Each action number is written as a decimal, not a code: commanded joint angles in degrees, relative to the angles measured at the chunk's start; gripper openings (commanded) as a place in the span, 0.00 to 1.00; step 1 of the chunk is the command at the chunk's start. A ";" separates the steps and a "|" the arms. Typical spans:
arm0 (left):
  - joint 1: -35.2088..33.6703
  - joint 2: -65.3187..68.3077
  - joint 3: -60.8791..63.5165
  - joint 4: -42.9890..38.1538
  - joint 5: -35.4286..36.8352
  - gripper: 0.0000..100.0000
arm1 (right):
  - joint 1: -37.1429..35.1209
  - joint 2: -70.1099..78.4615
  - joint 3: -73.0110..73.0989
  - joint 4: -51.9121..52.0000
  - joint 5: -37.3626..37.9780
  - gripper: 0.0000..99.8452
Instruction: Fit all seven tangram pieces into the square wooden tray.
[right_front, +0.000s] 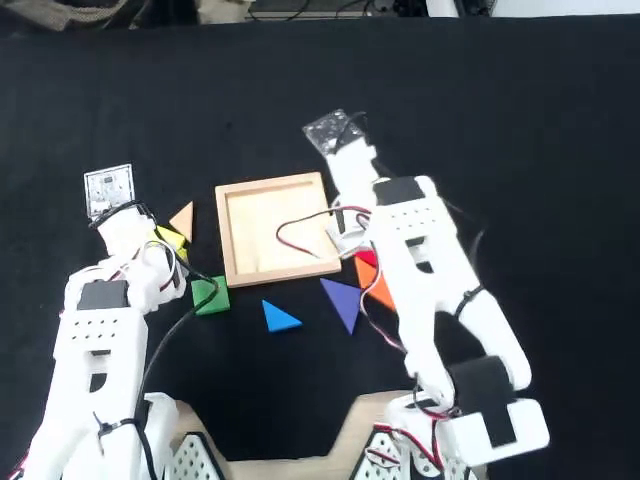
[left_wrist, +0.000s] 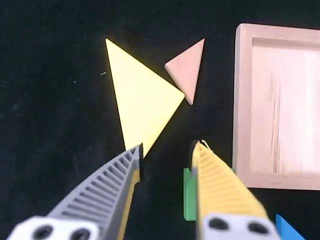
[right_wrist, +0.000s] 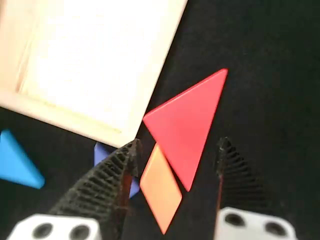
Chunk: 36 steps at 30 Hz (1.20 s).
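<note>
The square wooden tray (right_front: 240, 195) lies mid-table, its floor bare wood. My left gripper (left_wrist: 167, 150) is open just above the table, its tips at the corner of the big yellow triangle (left_wrist: 142, 100), with a small tan triangle (left_wrist: 187, 70) beside it and the green square (left_wrist: 188, 197) under one finger. My right gripper (right_wrist: 177, 147) is open, straddling the red triangle (right_wrist: 192, 122) and the orange parallelogram (right_wrist: 161, 190) by the tray's (right_wrist: 100, 65) corner. A purple triangle (right_front: 343, 300) and a blue triangle (right_front: 280, 318) lie in front of the tray.
The table is covered in black cloth. A red cable (right_front: 295, 235) from the right arm hangs over the tray's right half. White arm bases (right_front: 440, 430) stand at the near edge. Open cloth stretches behind the tray.
</note>
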 joint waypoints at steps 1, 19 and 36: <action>-0.31 -0.53 -0.31 -1.14 0.35 0.17 | -0.62 -2.15 -3.12 1.76 3.43 0.25; -0.75 -0.44 -0.13 -1.23 0.70 0.17 | 1.93 9.01 -4.62 -5.27 0.44 0.25; -0.92 -1.05 3.12 -7.12 0.70 0.17 | 4.84 19.56 -17.27 2.20 0.44 0.25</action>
